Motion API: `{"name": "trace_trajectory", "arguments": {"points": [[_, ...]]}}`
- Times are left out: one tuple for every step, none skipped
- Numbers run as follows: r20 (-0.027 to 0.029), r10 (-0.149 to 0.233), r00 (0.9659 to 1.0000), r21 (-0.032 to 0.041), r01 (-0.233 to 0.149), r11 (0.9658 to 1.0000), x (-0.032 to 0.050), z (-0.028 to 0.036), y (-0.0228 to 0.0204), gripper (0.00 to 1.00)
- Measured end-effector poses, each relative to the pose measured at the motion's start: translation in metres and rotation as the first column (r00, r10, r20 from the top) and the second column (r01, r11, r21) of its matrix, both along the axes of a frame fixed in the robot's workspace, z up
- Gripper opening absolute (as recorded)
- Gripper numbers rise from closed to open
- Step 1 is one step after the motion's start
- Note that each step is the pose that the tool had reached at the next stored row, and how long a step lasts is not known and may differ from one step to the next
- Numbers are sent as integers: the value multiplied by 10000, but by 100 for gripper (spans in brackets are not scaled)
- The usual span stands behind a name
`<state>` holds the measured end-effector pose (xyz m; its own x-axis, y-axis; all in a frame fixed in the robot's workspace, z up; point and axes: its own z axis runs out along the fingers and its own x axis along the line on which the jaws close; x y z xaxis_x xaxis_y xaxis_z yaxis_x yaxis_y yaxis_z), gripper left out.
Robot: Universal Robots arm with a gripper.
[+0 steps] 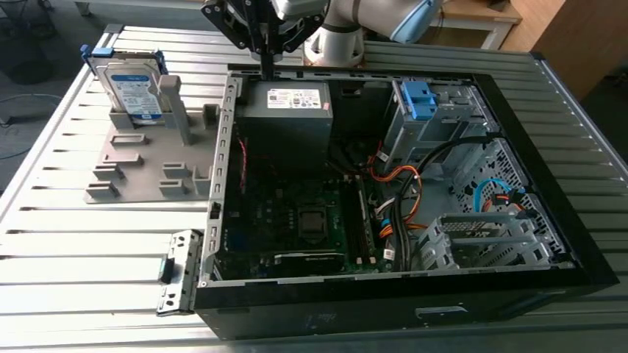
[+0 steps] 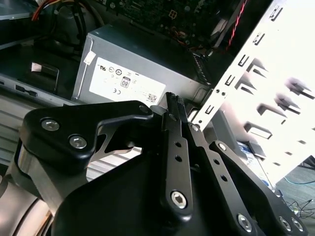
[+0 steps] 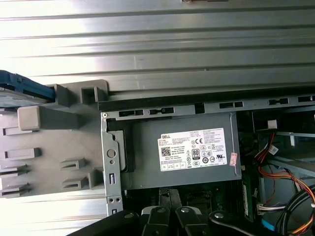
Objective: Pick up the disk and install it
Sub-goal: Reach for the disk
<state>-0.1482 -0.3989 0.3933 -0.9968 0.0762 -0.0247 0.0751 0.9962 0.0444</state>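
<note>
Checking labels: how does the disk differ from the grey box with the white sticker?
The disk stands upright in a stand outside the case; the grey box lies inside it. The disk is blue-edged, the grey box plain and larger. Both carry labels.

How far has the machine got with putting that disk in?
Nothing looks done: the disk stands upright in its holder, outside the open case. Nothing is in hand: the pincer is shut and empty, hanging over the case's edge by the grey box. Both picking up the disk and installing it are left.
</note>
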Motion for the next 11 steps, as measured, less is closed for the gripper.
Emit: {"name": "trace_trajectory", "arguments": {"points": [[0,0,10000,0,0,10000,-6,0,0,11],[-1,0,10000,0,0,10000,-11,0,0,11],[0,0,10000,0,0,10000,-17,0,0,11],[0,0,10000,-1,0,10000,-22,0,0,11],[0,0,10000,-1,0,10000,-28,0,0,11],[0,0,10000,0,0,10000,-33,0,0,11],[0,0,10000,0,0,10000,-39,0,0,11],[0,0,10000,0,0,10000,-45,0,0,11],[0,0,10000,0,0,10000,-52,0,0,11],[0,0,10000,0,0,10000,-59,0,0,11],[0,0,10000,1,0,10000,-66,0,0,11]]}}
